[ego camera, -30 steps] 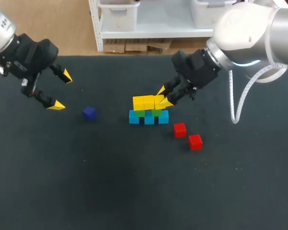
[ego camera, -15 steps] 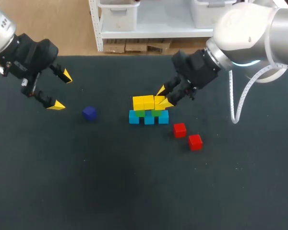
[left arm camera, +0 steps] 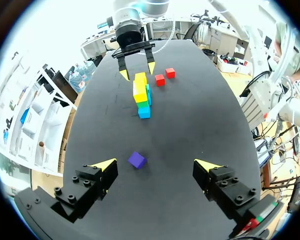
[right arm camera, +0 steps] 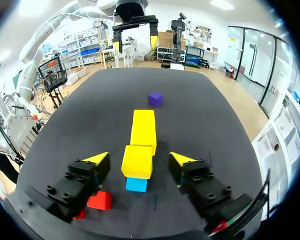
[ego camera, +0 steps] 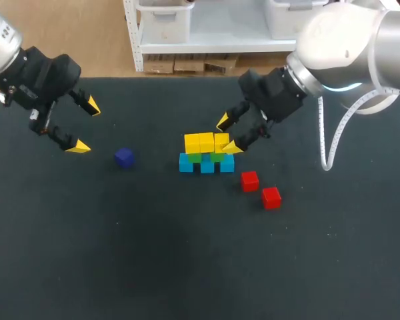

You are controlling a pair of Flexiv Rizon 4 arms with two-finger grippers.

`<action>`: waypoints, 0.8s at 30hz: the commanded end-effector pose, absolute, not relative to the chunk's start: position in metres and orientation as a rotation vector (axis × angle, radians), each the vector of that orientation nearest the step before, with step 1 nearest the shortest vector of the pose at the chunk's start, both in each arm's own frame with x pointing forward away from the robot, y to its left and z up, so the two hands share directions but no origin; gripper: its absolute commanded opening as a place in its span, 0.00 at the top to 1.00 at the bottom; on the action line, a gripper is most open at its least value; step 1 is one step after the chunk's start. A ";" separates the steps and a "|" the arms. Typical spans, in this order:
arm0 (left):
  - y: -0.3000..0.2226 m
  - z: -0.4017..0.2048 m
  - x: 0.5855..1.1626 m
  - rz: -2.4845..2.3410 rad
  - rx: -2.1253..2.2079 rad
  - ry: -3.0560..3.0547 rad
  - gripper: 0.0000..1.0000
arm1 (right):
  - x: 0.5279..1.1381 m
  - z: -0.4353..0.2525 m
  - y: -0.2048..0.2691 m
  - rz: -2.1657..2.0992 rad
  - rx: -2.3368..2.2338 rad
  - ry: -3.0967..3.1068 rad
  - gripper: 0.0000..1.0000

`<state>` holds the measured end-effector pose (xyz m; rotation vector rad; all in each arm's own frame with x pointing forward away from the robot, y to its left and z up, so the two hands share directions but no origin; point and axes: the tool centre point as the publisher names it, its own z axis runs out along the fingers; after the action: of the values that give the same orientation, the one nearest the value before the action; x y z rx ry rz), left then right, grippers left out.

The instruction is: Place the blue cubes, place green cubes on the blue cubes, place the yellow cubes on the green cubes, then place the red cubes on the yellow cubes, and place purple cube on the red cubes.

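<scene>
Opening since a moment ago, the right claw now stands spread, its tips either side of the end one of three yellow cubes and clear of it. Those sit on green cubes over blue cubes near the table's middle. Two red cubes lie at the stack's 4 o'clock, the purple cube at its 9. The left claw, spread and empty, hangs at that cube's 10 o'clock.
</scene>
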<state>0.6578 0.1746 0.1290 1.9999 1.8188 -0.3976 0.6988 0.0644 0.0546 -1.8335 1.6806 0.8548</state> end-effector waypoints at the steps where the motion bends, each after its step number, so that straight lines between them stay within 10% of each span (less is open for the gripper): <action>1: 0.175 0.128 0.659 -0.401 2.002 1.813 0.00 | 0.701 0.059 0.059 0.843 -1.822 1.686 0.00; 10: 0.175 0.128 0.659 -0.401 2.002 1.813 0.00 | 0.706 0.064 0.029 0.780 -1.771 1.746 0.02; 15: 0.175 0.128 0.659 -0.401 2.002 1.813 0.00 | 0.706 0.062 0.023 0.759 -1.767 1.760 1.00; 24: 0.175 0.128 0.659 -0.401 2.002 1.813 0.00 | 0.703 0.058 0.030 0.769 -1.781 1.717 1.00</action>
<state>0.6578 0.1746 0.1290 1.9999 1.8188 -0.3976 0.7030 0.0291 0.0604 -1.7827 1.7226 0.7676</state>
